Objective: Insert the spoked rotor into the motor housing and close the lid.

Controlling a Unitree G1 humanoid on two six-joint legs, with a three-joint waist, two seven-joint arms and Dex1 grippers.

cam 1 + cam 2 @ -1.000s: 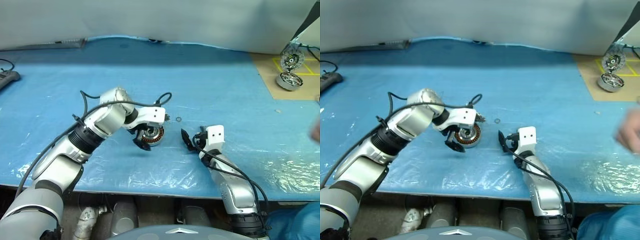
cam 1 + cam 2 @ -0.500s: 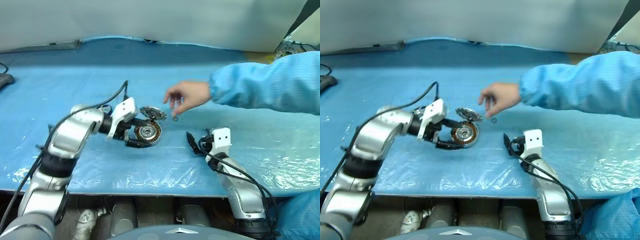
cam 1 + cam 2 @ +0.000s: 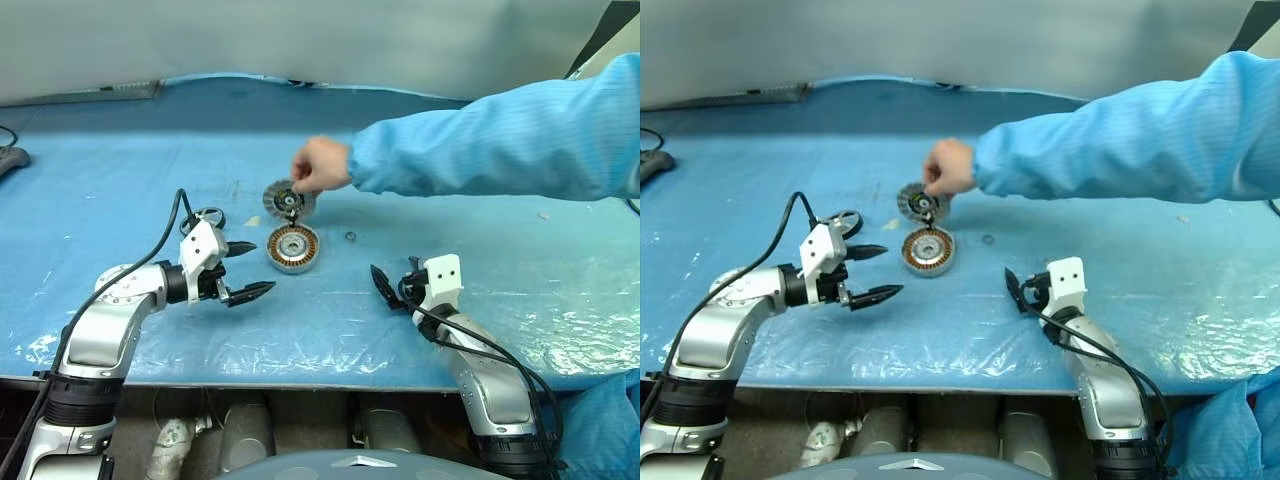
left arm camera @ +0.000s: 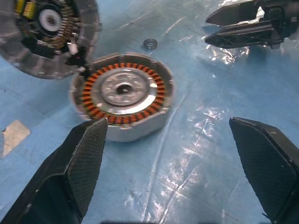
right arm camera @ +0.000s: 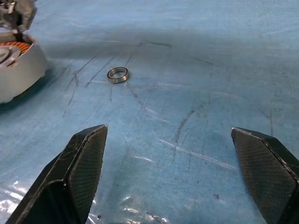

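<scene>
The left pincer (image 3: 243, 270) hangs low over the surface (image 3: 120, 150), its fingers spread wide and empty, aimed rightward. The right pincer (image 3: 383, 288) rests low, its jaws wide apart, holding nothing.

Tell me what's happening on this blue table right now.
A person's hand in a light blue sleeve holds up the round grey ribbed lid behind the squat grey motor housing with copper windings. Both robot hands, left and right, sit open and empty beside it. A small metal ring lies nearby.
</scene>
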